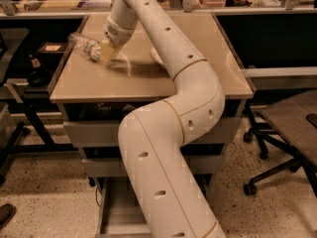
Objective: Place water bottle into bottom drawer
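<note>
Lab-like office: swivel chairs [290,120], cluttered benches [59,3], drawer cabinet [94,133] under the gripper [108,53] clasping a water bottle [85,44].

Arm [190,100]: thick off-white tubular links, glossy shell, rounded elbows; thin yellowish seam rings at the joints; small dark oval recesses in a row along each link. End effector [107,53] pale yellow, above the far-left part of the surface [89,81].

The single camera looks steeply down from just behind the robot's arm [168,148], facing forward across the cabinet top [99,86], where the gripper [106,53] clasps the water bottle [84,45] far left, down to the open bottom drawer [116,209].
</note>
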`<state>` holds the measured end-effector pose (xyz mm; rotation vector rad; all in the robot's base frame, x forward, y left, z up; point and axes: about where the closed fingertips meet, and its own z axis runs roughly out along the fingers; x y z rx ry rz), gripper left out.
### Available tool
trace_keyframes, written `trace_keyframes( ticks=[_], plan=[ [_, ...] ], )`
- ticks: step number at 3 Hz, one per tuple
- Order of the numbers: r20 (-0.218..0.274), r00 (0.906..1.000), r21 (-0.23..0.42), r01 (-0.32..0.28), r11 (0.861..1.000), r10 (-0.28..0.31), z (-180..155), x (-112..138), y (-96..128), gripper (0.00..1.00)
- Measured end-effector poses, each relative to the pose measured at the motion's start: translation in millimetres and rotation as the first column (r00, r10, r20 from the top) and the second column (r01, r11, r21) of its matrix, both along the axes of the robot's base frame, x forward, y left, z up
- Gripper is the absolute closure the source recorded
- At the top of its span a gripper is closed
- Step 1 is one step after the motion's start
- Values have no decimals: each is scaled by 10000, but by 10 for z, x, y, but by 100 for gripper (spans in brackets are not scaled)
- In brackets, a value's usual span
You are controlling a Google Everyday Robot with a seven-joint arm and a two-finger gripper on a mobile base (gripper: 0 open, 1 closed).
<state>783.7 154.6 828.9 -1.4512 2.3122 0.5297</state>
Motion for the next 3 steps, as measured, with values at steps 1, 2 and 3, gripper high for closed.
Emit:
trace_keyframes(
  ticks=[1, 2, 3],
  plan=[
    [289, 9996, 81, -17, 10000, 15, 42, 51, 41, 100],
    [1394, 9902, 526, -17, 9986, -57, 343, 209, -41, 100],
    [2132, 9765, 1064, 103, 9943, -329, 549, 331, -192, 100]
  ],
)
